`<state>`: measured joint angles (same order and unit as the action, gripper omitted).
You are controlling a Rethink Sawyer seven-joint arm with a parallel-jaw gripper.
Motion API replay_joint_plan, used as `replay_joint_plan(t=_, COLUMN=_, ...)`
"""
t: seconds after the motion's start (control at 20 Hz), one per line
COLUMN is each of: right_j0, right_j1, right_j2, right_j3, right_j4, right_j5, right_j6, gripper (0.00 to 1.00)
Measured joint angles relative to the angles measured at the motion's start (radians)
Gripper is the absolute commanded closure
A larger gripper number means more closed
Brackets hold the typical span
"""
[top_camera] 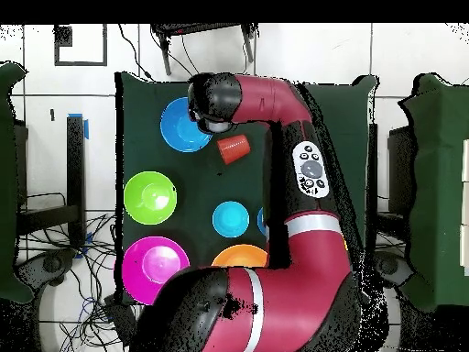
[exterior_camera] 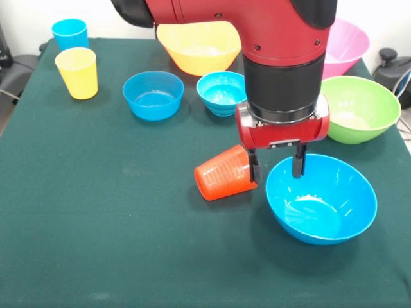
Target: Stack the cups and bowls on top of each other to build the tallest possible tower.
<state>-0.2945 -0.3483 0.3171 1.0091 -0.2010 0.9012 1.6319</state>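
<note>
My gripper [exterior_camera: 277, 164] is open and hangs low near the middle of the table. Its left finger [exterior_camera: 255, 168] stands right beside an orange-red ribbed cup [exterior_camera: 223, 173] that lies on its side [top_camera: 234, 148]. The right finger [exterior_camera: 299, 162] is over a medium blue bowl [exterior_camera: 321, 200] [top_camera: 183, 126]. Nothing is held. A sky blue cup [exterior_camera: 69, 33] and a yellow cup [exterior_camera: 77, 72] stand upright at the far left. No tower is in view; each bowl sits apart. In the overhead view the arm's head hides the gripper.
Along the far side stand a small blue bowl [exterior_camera: 153, 95], a ridged blue bowl [exterior_camera: 221, 92], a large yellow-orange bowl [exterior_camera: 199, 46], a pink bowl [exterior_camera: 350, 43] and a green bowl [exterior_camera: 359, 108]. The green cloth [exterior_camera: 96, 224] covers the table.
</note>
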Motion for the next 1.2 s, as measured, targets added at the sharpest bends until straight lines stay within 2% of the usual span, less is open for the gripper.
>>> replay_joint_plan(t=0.5, right_j0=-0.006, right_j1=0.091, right_j2=0.0, right_j3=-0.11, right_j4=0.001, right_j5=0.02, right_j6=0.0, gripper=0.0)
replay_joint_plan(t=0.9, right_j0=-0.029, right_j1=0.14, right_j2=0.0, right_j3=-0.124, right_j4=0.001, right_j5=0.02, right_j6=0.0, gripper=0.0)
replay_joint_plan(t=1.2, right_j0=-0.042, right_j1=0.148, right_j2=0.0, right_j3=-0.125, right_j4=0.002, right_j5=0.02, right_j6=0.0, gripper=0.0)
